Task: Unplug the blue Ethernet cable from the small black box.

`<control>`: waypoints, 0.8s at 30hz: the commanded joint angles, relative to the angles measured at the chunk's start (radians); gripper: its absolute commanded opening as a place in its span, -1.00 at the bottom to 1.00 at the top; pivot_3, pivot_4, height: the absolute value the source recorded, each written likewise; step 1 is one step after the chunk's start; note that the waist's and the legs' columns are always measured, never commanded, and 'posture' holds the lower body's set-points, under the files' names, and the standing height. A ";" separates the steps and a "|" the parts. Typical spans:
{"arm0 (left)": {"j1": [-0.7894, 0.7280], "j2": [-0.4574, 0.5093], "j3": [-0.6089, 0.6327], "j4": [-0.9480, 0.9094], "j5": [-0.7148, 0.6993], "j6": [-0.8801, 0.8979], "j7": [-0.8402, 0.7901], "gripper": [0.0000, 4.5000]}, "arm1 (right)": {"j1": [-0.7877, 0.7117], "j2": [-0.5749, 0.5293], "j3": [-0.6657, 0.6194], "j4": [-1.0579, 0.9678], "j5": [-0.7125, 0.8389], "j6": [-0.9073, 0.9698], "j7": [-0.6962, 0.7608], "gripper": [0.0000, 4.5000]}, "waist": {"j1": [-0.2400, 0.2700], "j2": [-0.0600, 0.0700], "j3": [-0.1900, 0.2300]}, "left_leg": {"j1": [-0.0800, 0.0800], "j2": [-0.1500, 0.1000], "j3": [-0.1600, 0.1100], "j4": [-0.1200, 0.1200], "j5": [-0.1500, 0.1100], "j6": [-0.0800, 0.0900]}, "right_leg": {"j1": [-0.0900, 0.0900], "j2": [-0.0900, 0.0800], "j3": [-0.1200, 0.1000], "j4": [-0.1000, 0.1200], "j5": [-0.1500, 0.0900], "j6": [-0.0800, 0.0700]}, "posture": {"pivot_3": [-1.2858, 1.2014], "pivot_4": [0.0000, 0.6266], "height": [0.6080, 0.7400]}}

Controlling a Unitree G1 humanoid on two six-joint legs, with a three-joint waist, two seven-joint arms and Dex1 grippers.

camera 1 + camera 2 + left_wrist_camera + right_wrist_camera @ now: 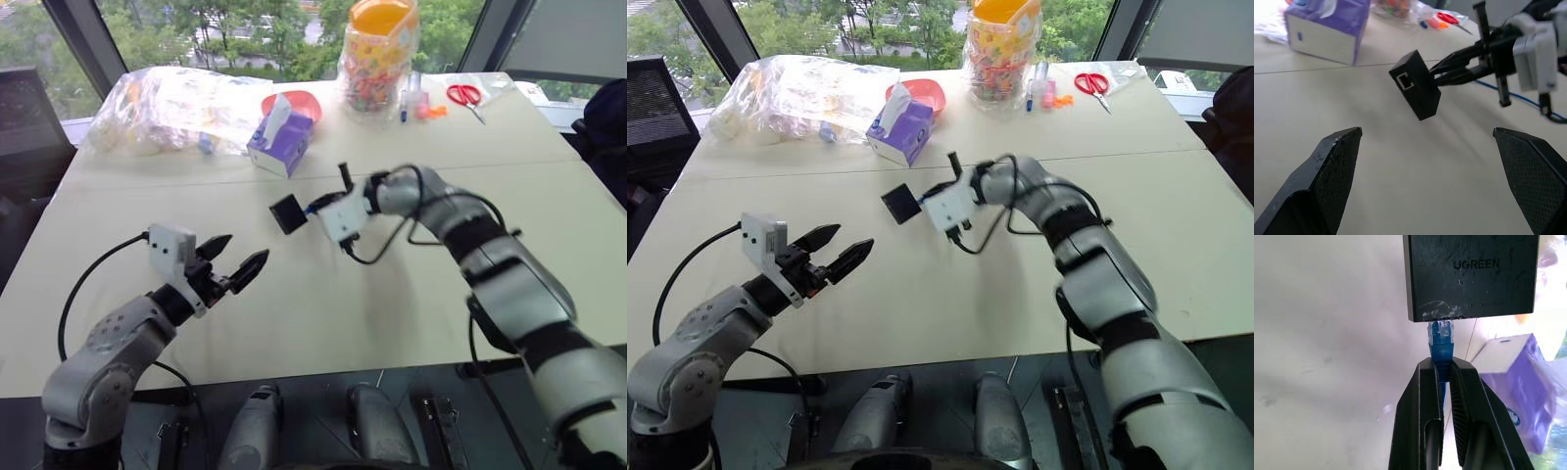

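Note:
The small black box (287,213) hangs tilted above the table, an empty port on its side facing my left wrist view (1416,84). The blue Ethernet cable (1441,340) is plugged into the box's near edge by its clear plug. My right gripper (1445,364) is shut on the cable just behind that plug, and the box (1469,274) hangs from it. A further stretch of the cable (1518,95) lies on the table behind the right hand. My left gripper (243,252) stands open, low and to the left, pointing toward the box with nothing between its fingers.
A purple tissue box (281,142) stands just behind the black box. Farther back are a clear plastic bag (167,103), a red bowl (304,101), a jar of sweets (380,59), pens (411,98) and red scissors (467,96).

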 commanded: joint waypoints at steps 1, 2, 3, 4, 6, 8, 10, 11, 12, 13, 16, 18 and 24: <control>-0.043 0.034 0.014 0.006 -0.081 0.027 -0.042 1.00 | 0.082 -0.010 -0.048 -0.238 -0.026 0.009 -0.114 -0.99 | -0.008 0.000 0.000 | 0.000 0.000 0.001 0.000 0.000 0.000 | 0.000 0.000 0.001 0.000 0.000 0.000 | 0.03 -0.52 0.82; -0.064 0.046 0.005 0.025 -0.070 0.024 -0.051 1.00 | 0.125 -0.010 -0.070 -0.297 -0.037 0.053 -0.149 -0.99 | -0.012 0.000 0.000 | 0.001 0.001 0.002 0.000 0.000 0.000 | 0.000 0.001 0.001 0.000 0.000 0.000 | 0.03 -0.52 0.82; -0.079 0.054 -0.002 0.039 -0.062 0.022 -0.058 1.00 | 0.158 -0.010 -0.086 -0.343 -0.046 0.087 -0.174 -0.99 | -0.011 0.000 0.000 | 0.001 0.002 0.002 0.000 0.000 0.000 | 0.000 0.001 0.001 0.001 0.000 0.000 | 0.03 -0.52 0.82; -0.097 0.057 -0.008 0.056 -0.054 0.019 -0.061 1.00 | 0.190 -0.008 -0.104 -0.394 -0.054 0.119 -0.200 -0.99 | -0.010 0.000 0.000 | 0.001 0.002 0.002 0.000 0.000 0.000 | 0.000 0.002 0.001 0.001 0.001 -0.001 | 0.03 -0.52 0.82; -0.120 0.064 -0.019 0.080 -0.051 0.012 -0.079 1.00 | 0.233 -0.007 -0.117 -0.473 -0.064 0.154 -0.218 -0.99 | -0.003 0.000 0.000 | 0.001 0.003 0.002 0.001 0.000 0.000 | 0.000 0.003 0.001 0.001 0.001 -0.002 | 0.03 -0.52 0.82; -0.149 0.066 -0.038 0.105 -0.048 0.010 -0.095 1.00 | 0.264 -0.006 -0.125 -0.527 -0.068 0.186 -0.228 -0.99 | 0.001 0.000 0.000 | 0.001 0.003 0.002 0.001 0.000 0.000 | 0.001 0.003 0.001 0.000 0.001 -0.003 | 0.03 -0.52 0.82; -0.170 0.066 -0.050 0.124 -0.041 0.006 -0.105 1.00 | 0.275 -0.006 -0.133 -0.557 -0.083 0.212 -0.250 -0.99 | 0.004 0.000 0.000 | 0.001 0.003 0.002 0.002 0.000 0.000 | 0.001 0.003 0.001 0.000 0.001 -0.003 | 0.03 -0.52 0.82; -0.181 0.064 -0.052 0.134 -0.034 0.000 -0.105 1.00 | 0.277 -0.007 -0.133 -0.568 -0.087 0.221 -0.252 -0.99 | 0.004 0.000 0.000 | 0.001 0.003 0.002 0.002 0.000 0.000 | 0.002 0.003 0.001 0.000 0.001 -0.003 | 0.03 -0.52 0.82; -0.189 0.061 -0.054 0.144 -0.028 -0.006 -0.104 1.00 | 0.279 -0.008 -0.132 -0.578 -0.089 0.227 -0.253 -0.99 | 0.005 0.000 0.000 | 0.001 0.003 0.002 0.002 0.000 0.000 | 0.002 0.003 0.001 -0.001 0.001 -0.003 | 0.03 -0.52 0.82; -0.198 0.059 -0.056 0.154 -0.021 -0.012 -0.105 1.00 | 0.283 -0.011 -0.128 -0.587 -0.089 0.230 -0.248 -0.99 | 0.005 0.000 0.000 | 0.001 0.003 0.002 0.002 0.000 0.000 | 0.002 0.003 0.001 -0.001 0.001 -0.003 | 0.03 -0.52 0.82; -0.216 0.051 -0.059 0.173 -0.009 -0.025 -0.108 1.00 | 0.295 -0.015 -0.118 -0.606 -0.085 0.237 -0.236 -0.99 | 0.004 0.000 0.000 | 0.001 0.003 0.002 0.002 0.000 0.000 | 0.002 0.003 0.001 -0.001 0.001 -0.003 | 0.03 -0.52 0.82; -0.226 0.046 -0.064 0.183 -0.002 -0.034 -0.112 1.00 | 0.299 -0.017 -0.115 -0.614 -0.082 0.239 -0.233 -0.99 | 0.003 -0.001 0.000 | 0.001 0.003 0.002 0.002 0.000 0.000 | 0.002 0.003 0.001 -0.001 0.001 -0.003 | 0.03 -0.52 0.82; -0.245 0.017 -0.069 0.195 -0.005 -0.046 -0.109 0.35 | 0.307 -0.025 -0.115 -0.633 -0.072 0.234 -0.215 -1.00 | 0.002 -0.001 0.000 | 0.001 0.003 0.002 0.002 0.000 0.000 | 0.002 0.003 0.001 -0.001 0.001 -0.003 | 0.03 -0.52 0.82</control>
